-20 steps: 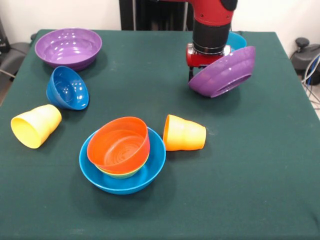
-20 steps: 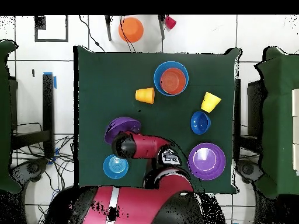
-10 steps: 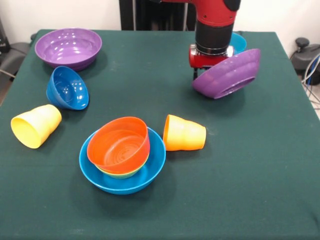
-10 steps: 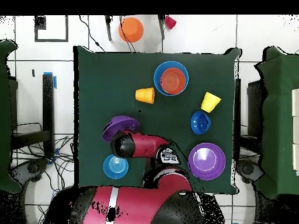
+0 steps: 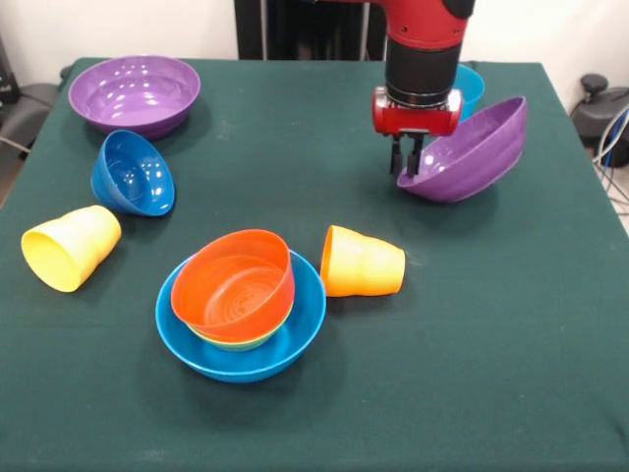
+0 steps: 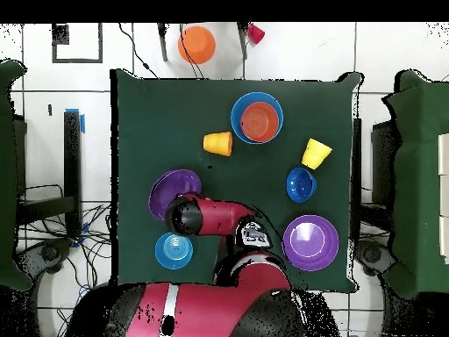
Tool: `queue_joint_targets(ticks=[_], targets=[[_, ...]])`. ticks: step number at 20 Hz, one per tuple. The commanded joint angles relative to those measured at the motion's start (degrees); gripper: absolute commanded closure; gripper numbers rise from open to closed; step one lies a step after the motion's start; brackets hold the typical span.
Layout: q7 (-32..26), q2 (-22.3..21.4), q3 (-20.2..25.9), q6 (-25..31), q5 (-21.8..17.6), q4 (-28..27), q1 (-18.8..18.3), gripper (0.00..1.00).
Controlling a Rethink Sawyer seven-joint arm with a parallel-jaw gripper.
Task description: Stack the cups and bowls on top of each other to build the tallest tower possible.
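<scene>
On the left of the green tabletop (image 5: 511, 324) in the front view, a yellow cup (image 5: 69, 246) lies on its side, so it needs righting or turning over before it can carry anything. Behind it a dark blue bowl (image 5: 133, 173) rests tipped on its edge, and a purple bowl (image 5: 135, 93) sits upright at the far corner. Toward the middle, a large blue bowl (image 5: 241, 320) holds a green bowl (image 5: 236, 341), of which only a sliver of rim shows, and an orange bowl (image 5: 234, 285) nested on top; that nest looks like the beginning of the tower. Just right of it an orange cup (image 5: 362, 262) lies on its side, close to the blue rim, though I cannot tell if they touch. Further right, the tool (image 5: 407, 169) hangs from the red arm with its fingers close together beside the rim of a second purple bowl (image 5: 470, 152), which is tilted steeply; whether the fingers pinch the rim or have let go cannot be told. A cyan bowl (image 5: 467, 84) sits behind the arm. The count on the tabletop is two cups and seven bowls: two purple and one each of large blue, dark blue, cyan, green and orange. No red cup shows there.
</scene>
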Motion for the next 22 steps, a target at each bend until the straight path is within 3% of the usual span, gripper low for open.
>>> queue_joint_targets(ticks=[1,7,16,22], targets=[[3.9,1.7,5.5,3.9,-0.7,-3.6,-0.9,1.00],[1.7,-10.0,5.1,16.0,0.5,-1.0,-2.7,1.00],[2.1,-19.3,7.1,25.7,2.6,2.2,-5.4,1.00],[1.5,-24.4,6.0,32.4,2.3,2.1,-4.7,1.00]])
